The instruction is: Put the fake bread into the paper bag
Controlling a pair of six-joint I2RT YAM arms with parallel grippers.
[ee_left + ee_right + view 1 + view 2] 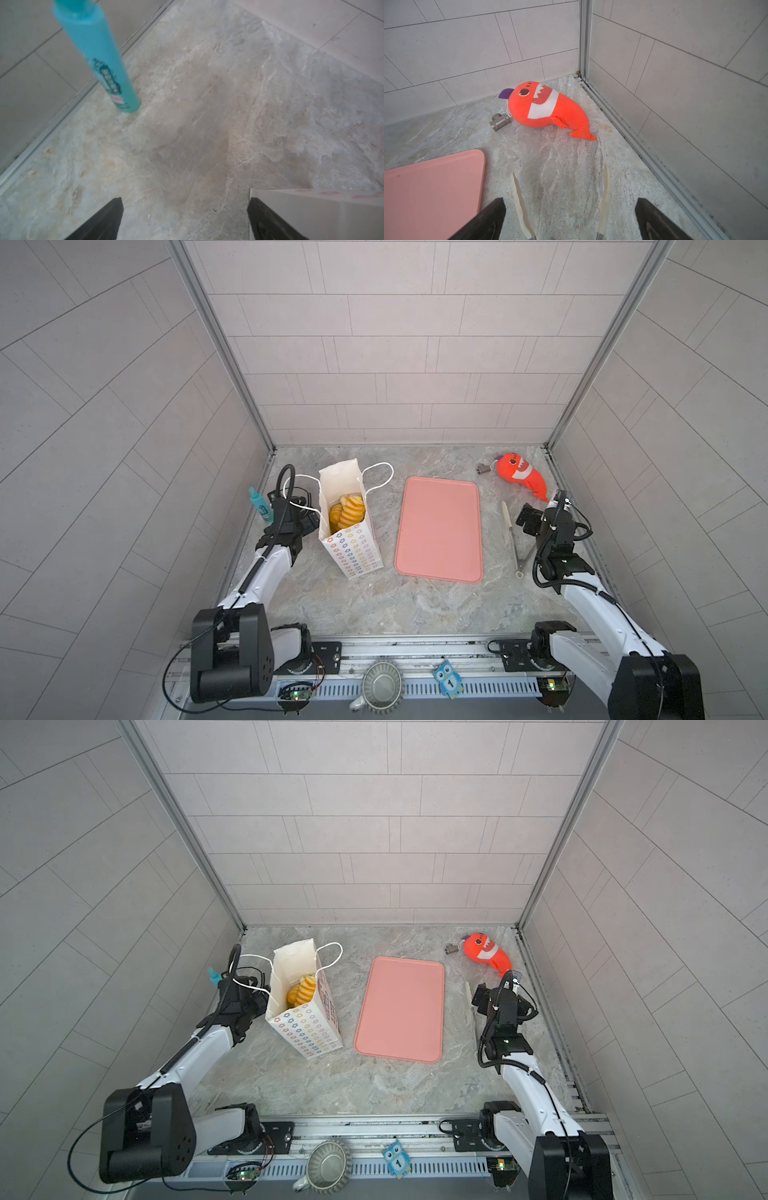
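**Bread bagged, both grippers idle and wide open**

The left gripper has its black fingers spread far apart with nothing between them but bare marble table. One finger sits just beside the wall of the paper bag, and a teal bottle stands upright a little ahead, near the side wall. In both top views a white cord handle loops out from the bag and seems to lie over this gripper.

The right gripper is spread just as wide and holds nothing. The pale tips of the tongs lie on the table beneath it. Beyond them a plush fish rests in the far corner with a small metal fitting touching its head.

The fake bread is piled inside the upright bag, yellow and orange pieces showing through the open mouth. The pink tray between the arms is bare, so I judge the packing finished.

Both arms reach forward low from the near rail, elbows bent, wrists angled down at the outer edges, well away from the tray.
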